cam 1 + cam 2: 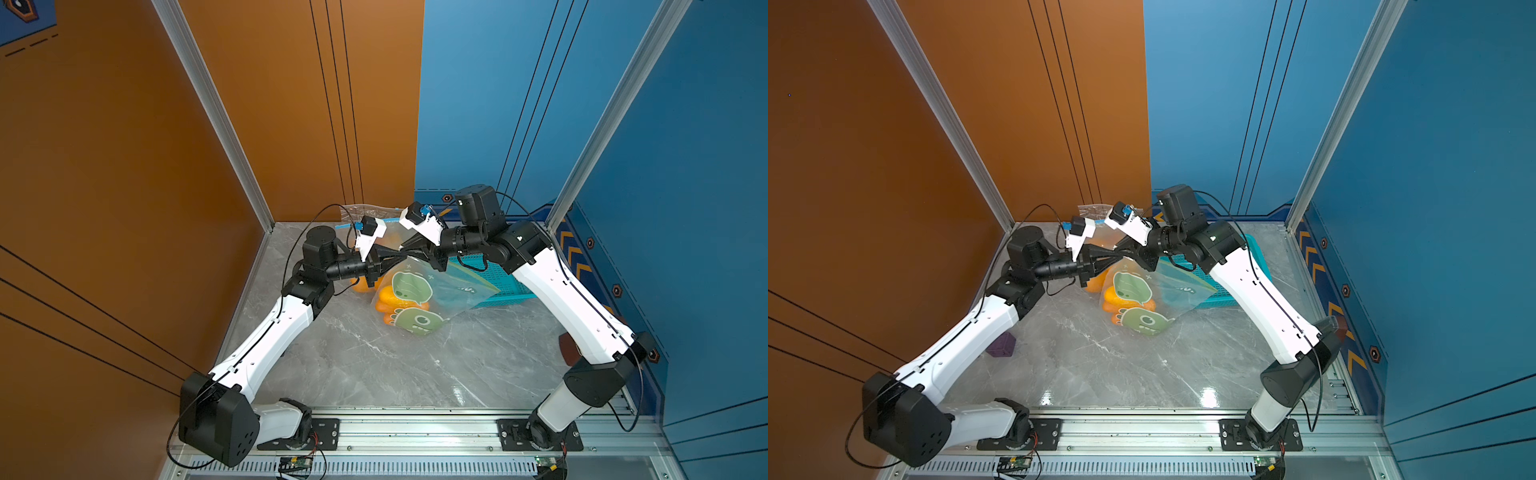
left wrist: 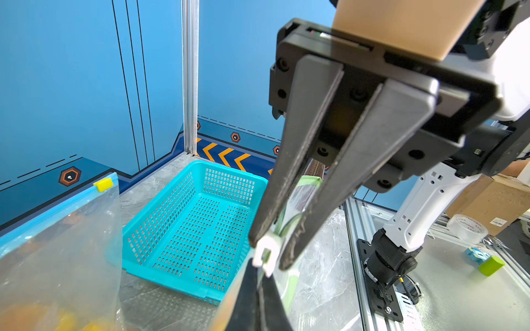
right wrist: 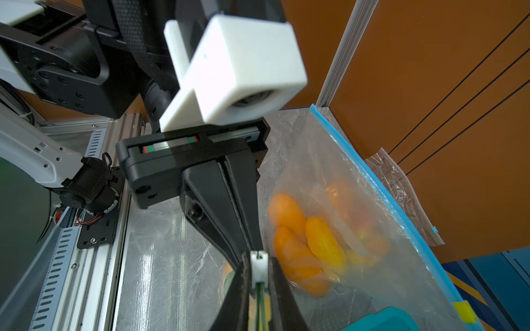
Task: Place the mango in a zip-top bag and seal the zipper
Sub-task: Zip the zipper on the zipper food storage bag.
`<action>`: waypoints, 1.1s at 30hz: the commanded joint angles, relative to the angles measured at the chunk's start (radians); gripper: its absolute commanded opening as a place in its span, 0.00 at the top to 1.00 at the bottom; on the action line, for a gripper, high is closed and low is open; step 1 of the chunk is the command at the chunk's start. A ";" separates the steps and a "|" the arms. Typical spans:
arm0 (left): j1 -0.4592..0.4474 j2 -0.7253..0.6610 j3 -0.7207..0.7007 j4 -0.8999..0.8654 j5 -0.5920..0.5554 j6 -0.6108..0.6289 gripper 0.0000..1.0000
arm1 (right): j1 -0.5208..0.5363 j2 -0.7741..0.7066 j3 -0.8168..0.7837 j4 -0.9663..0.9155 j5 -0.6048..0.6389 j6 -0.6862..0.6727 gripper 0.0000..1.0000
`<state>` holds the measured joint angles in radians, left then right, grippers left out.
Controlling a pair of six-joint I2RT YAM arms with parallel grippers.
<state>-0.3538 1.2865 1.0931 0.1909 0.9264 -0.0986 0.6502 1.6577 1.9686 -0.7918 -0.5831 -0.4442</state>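
A clear zip-top bag (image 1: 432,291) (image 1: 1154,295) printed with green cartoon figures hangs by its top edge over the marble table. Orange mango pieces (image 1: 387,297) (image 1: 1109,296) lie inside it. Both grippers meet at its top. My left gripper (image 1: 400,259) (image 2: 259,269) is shut on the bag's zipper edge. My right gripper (image 1: 406,251) (image 3: 259,259) is shut on the white zipper slider (image 3: 259,266) (image 2: 268,252), right beside the left fingertips. The green zipper strip (image 3: 260,301) runs between the right fingers.
A second clear bag (image 2: 57,229) (image 3: 372,200) with a blue zipper, a yellow slider (image 2: 103,184) and mangoes (image 3: 307,243) stands behind. A teal basket (image 1: 498,278) (image 2: 195,223) sits at the right. A purple block (image 1: 1002,345) lies under the left arm. Crumpled plastic (image 3: 401,195) leans on the orange wall.
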 commanded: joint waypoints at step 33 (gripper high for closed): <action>0.018 -0.038 0.010 0.043 0.017 -0.021 1.00 | -0.029 -0.105 -0.125 -0.021 0.109 -0.095 1.00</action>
<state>-0.3527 1.2865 1.0931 0.1894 0.9386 -0.1028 0.6537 1.5982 1.8694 -0.7456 -0.5392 -0.5098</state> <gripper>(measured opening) 0.041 0.098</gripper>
